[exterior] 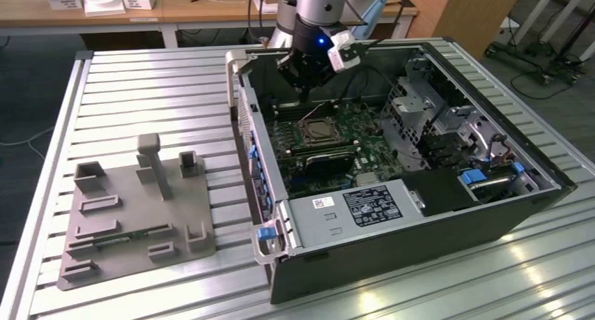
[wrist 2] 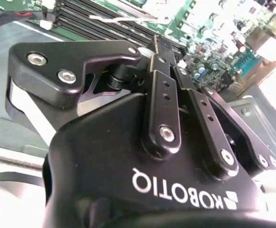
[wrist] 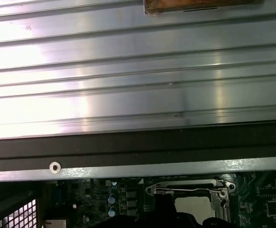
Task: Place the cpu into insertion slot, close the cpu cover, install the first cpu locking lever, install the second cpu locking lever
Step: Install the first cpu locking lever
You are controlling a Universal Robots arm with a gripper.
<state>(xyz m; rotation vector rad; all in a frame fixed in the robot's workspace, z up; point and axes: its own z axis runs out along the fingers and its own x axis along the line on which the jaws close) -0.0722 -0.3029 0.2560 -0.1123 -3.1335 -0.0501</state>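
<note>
The open computer case [exterior: 279, 215] lies on the slatted metal table [exterior: 149, 90]. On its green board sits the insertion slot [exterior: 321, 131], its silver rim framing the grey-topped cpu [exterior: 322, 130]. In the first wrist view the cpu [wrist: 195, 209] shows inside the cpu cover [wrist: 222, 202], with a thin wire locking lever [wrist: 185, 191] running along one edge. My gripper [exterior: 304, 95] hangs upright just above the board, a little behind the slot, toward the case's far wall. The second wrist view shows the gripper [wrist 2: 161, 43] shut, fingertips pressed together, nothing visible between them.
Long black memory slots [wrist 2: 95, 23] lie close by the fingertips. A grey power supply box [exterior: 372, 205] and a metal drive cage [exterior: 423, 104] crowd the case. A grey fixture plate [exterior: 139, 215] stands on the table at the exterior view's left. Desks line the back.
</note>
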